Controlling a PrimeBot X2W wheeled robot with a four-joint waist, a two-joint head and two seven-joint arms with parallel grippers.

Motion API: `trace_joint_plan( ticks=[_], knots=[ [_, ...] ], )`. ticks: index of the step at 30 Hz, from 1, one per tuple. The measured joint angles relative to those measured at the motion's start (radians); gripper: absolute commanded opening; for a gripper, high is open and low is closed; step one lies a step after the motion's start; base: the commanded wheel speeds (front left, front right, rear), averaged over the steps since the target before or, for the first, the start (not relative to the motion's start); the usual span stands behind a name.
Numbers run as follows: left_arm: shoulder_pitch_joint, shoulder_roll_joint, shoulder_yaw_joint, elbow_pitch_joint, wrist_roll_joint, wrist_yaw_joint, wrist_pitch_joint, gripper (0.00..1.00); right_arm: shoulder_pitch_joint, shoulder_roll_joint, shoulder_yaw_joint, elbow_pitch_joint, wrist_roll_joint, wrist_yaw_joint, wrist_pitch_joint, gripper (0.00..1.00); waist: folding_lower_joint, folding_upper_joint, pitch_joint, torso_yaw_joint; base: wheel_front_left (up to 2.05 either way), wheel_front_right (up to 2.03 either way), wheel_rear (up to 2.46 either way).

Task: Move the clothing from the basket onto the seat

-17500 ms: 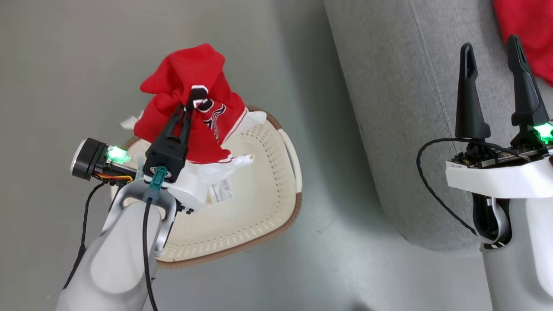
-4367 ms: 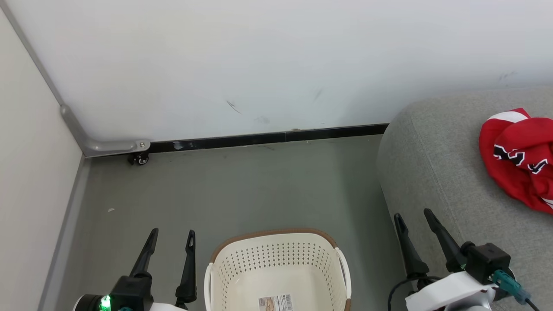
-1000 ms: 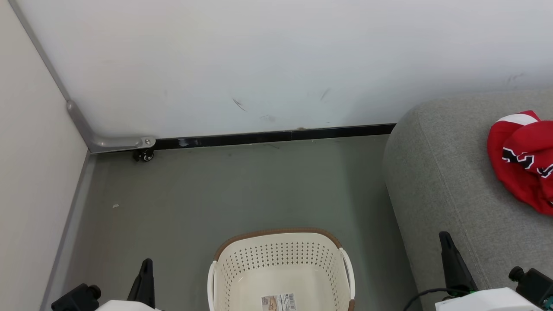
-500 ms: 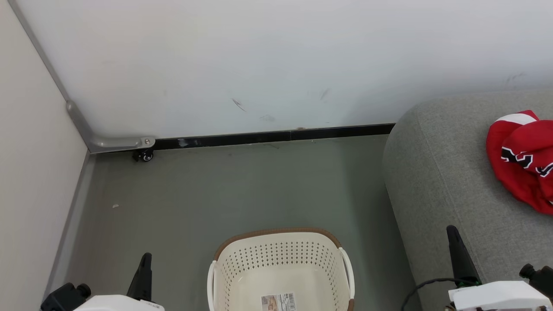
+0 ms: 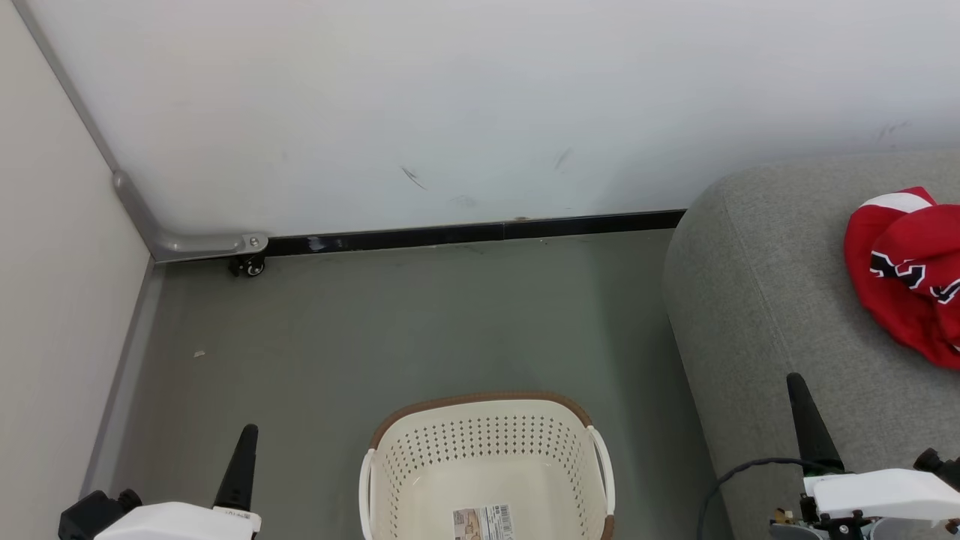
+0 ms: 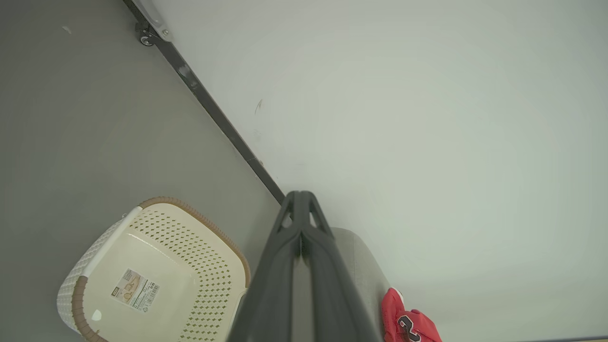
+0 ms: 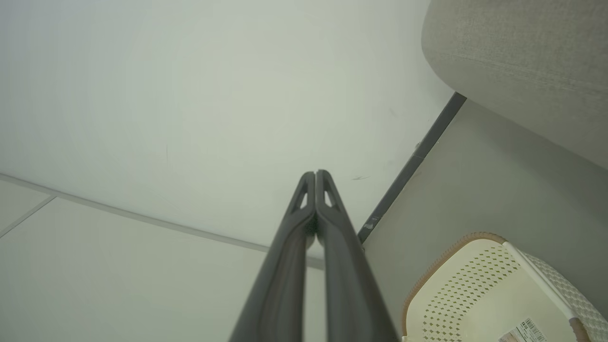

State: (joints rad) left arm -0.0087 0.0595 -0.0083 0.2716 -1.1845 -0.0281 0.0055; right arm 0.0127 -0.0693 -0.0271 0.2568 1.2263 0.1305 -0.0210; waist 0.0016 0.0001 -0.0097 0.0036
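With my left tool (image 6: 300, 197) and right tool (image 7: 316, 176) pressed together empty, I could tip the bare basket (image 5: 486, 400) if either swings inward.

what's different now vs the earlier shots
The left gripper let go of the clothing it held over the basket; the clothing now lies on the seat, and the basket holds just its label. Its jaws and those of the right gripper, open before, are shut and empty. Basket and seat stayed put.
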Motion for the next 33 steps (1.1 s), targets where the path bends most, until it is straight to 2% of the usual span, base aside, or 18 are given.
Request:
trace_joint_plan(
  ticks=[27, 33],
  knots=[
    [-0.047, -0.019, 0.088, 0.004, -0.401, -0.09, 0.101, 0.0, -0.061, -0.016, -0.033, 0.003, 0.42, 0.0, 0.062, 0.0, -0.001, 0.0, 0.012, -0.003, 0.0, 0.0, 0.0],
    [-0.057, -0.021, 0.09, 0.004, -0.417, -0.095, 0.101, 0.0, -0.062, -0.017, -0.034, 0.003, 0.432, 0.0, 0.07, 0.0, -0.0011, 0.0, 0.012, -0.003, 0.0, 0.0, 0.0]
  ],
)
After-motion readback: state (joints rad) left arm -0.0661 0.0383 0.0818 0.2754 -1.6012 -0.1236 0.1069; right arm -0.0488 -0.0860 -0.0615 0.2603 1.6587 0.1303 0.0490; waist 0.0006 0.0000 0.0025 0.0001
